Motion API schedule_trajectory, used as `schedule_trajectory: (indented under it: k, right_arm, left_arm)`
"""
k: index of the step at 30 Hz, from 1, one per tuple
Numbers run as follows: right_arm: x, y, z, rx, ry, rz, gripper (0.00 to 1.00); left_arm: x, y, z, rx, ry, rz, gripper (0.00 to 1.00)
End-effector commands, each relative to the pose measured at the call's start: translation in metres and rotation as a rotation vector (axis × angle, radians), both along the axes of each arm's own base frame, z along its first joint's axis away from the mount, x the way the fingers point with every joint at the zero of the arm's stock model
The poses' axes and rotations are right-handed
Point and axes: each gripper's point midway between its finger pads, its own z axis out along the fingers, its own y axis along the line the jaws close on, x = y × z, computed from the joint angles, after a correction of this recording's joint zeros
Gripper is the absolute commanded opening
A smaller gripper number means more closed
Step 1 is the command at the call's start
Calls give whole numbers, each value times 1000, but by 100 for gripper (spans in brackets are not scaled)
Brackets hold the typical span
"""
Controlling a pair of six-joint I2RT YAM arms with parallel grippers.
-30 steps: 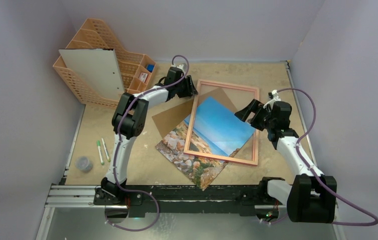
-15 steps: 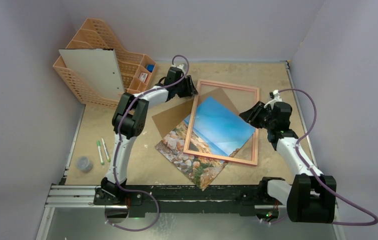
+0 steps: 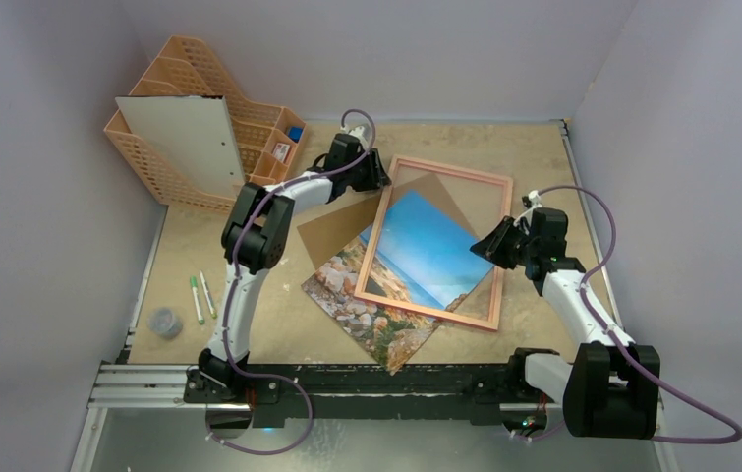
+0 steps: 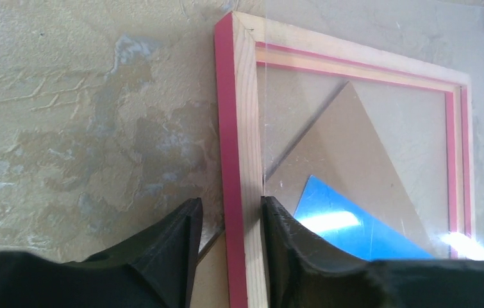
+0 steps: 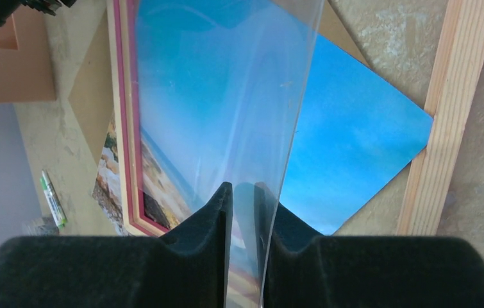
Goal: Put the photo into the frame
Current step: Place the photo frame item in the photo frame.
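The right gripper [image 5: 244, 215] is closed on the near edge of the clear pane [image 5: 226, 96], which rises tilted away from it. Below the pane lies the photo [image 5: 354, 141], askew on the surface [image 5: 476, 160], with the frame [image 5: 447, 109] over it; 1 wooden rail runs just to the gripper's right. The left gripper [image 4: 229, 250] sits partly open astride a frame rail near a corner, touching the rail's inner edge, with a thin gap at the outer edge. Ahead of it, a brown backing board [image 4: 354, 141] shows beneath the photo
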Motion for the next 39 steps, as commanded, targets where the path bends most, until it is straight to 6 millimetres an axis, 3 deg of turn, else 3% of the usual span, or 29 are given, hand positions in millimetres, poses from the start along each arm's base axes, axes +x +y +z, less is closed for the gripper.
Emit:
schedule_trajectory:
  k: [1,7,16,20,25,28,33,39]
  right_arm:
    - [-11,7,0,30,41,26,21]
    - [-1,12,6,64,7,37,21]
    - [18,25,11,147,-17,79,20]
    - [22,40,2,165,5,120,20]
    - [19,74,-8,204,45,190,19]
    - [19,79,-10,216,53,191,14]
    - [16,82,-13,223,68,219,1]
    - [11,87,-17,241,103,273,0]
  left_arm:
    - [-35,7,-65,146,127,-38,36]
    - [-25,22,-71,218,124,49,27]
    - [-6,65,-83,289,153,172,26]
    - [2,94,-87,310,168,238,25]
    - [7,119,-88,294,189,285,26]
    - [9,129,-86,283,192,300,26]
    - [12,126,-76,240,177,258,31]
    - [15,114,-60,197,144,200,39]
